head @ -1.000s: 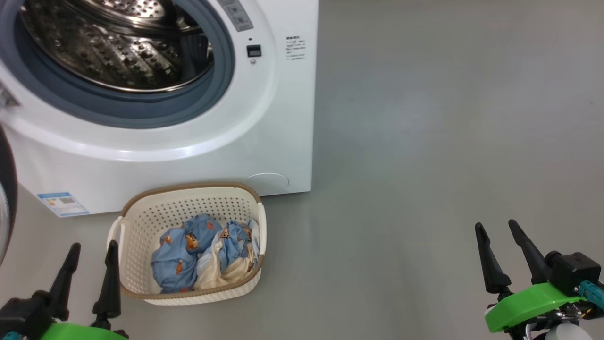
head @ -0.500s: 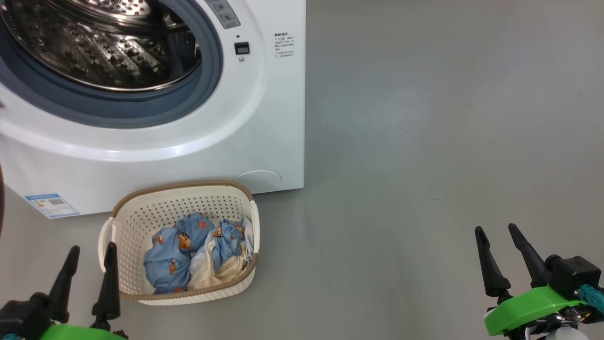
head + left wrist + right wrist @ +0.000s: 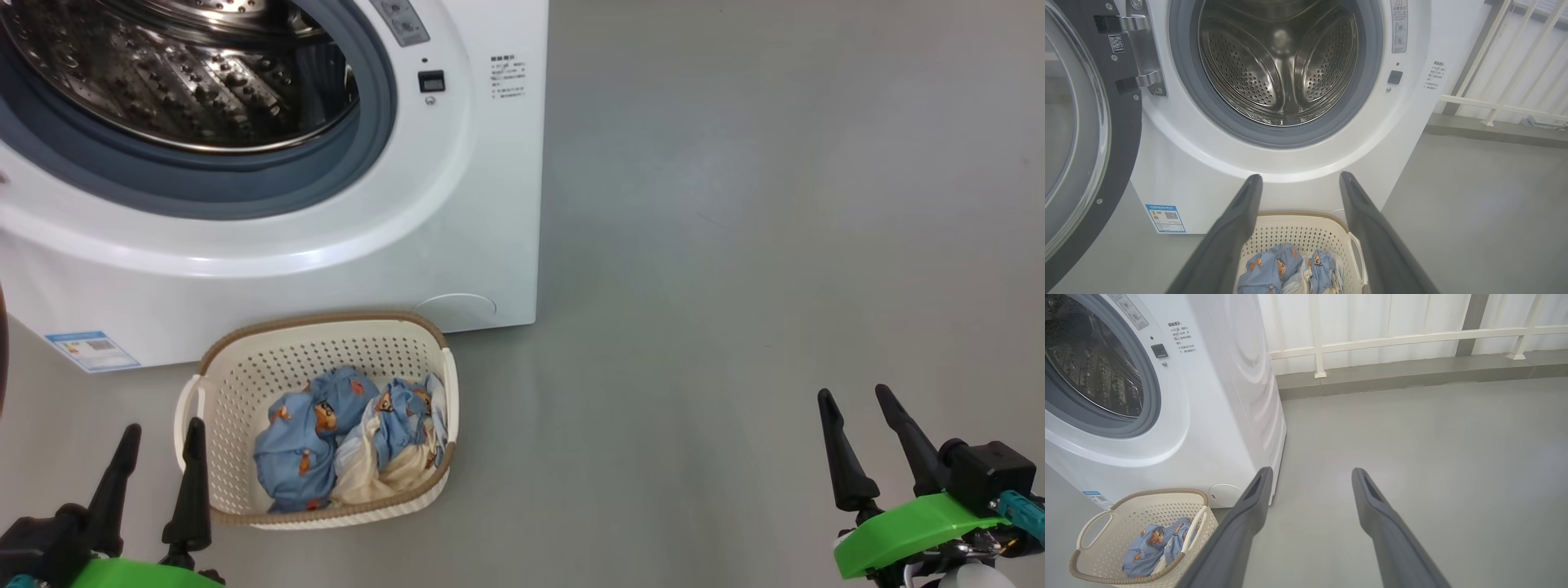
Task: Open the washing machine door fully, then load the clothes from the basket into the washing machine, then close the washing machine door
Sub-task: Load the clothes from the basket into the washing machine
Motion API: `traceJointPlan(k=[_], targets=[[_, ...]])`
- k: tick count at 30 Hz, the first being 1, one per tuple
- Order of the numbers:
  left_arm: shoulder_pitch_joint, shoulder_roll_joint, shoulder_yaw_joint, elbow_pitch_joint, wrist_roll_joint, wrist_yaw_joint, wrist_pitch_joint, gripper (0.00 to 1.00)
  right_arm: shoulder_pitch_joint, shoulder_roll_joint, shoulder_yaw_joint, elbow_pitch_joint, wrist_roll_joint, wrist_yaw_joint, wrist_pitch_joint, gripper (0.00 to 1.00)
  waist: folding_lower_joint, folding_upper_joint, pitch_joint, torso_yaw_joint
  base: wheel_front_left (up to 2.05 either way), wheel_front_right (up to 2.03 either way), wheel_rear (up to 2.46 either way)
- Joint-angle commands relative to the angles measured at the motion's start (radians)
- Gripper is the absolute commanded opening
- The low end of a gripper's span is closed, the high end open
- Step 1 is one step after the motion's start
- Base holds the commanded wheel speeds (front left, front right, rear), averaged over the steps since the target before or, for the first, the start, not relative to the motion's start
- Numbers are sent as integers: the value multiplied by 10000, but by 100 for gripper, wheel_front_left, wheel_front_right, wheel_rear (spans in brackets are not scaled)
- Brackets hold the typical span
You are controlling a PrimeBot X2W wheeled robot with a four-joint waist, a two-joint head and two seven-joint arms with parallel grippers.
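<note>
The washing machine (image 3: pixel 482 204) (image 3: pixel 1180 171) (image 3: pixel 1224 400) stands with its steel drum (image 3: pixel 1282 65) exposed. Its black-rimmed glass door (image 3: pixel 1081 134) is swung wide to the left. On the floor in front sits the cream basket (image 3: pixel 318 327) (image 3: pixel 1306 218) (image 3: pixel 1094 531), holding the light-blue printed clothes (image 3: pixel 322 441) (image 3: pixel 1274 269) (image 3: pixel 1147 551). My left gripper (image 3: pixel 161 433) (image 3: pixel 1299 179) is open and empty, just left of the basket. Far to the right, over bare floor, my right gripper (image 3: pixel 855 398) (image 3: pixel 1309 473) is open and empty.
Grey floor (image 3: pixel 775 245) spreads to the right of the machine. A white railing (image 3: pixel 1392 339) and a low kerb run along the back wall. A blue label sticker (image 3: pixel 90 349) marks the machine's lower left corner.
The head camera swayed slightly, shifting the whole picture left and then back. Both grippers stay open and the clothes lie unchanged in the basket.
</note>
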Motion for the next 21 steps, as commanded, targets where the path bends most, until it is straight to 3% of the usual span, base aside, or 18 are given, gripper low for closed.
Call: traceJointPlan(k=[1, 12, 21], targets=[[-382, 309, 307, -148, -72, 4, -65, 100, -266, -96, 211, -243, -54, 44, -122, 100, 0, 0, 38, 5, 92, -117, 25], [-541, 336, 294, -131, -174, 4, -65, 100, -394, -51, 238, -248, -64, 44, -122, 100, 0, 0, 185, 37, 95, -127, 32], [-548, 172, 197, 21, -92, 4, -65, 100, -409, -31, 292, -231, -38, 44, -122, 100, 0, 0, 181, 52, 27, -27, 0]])
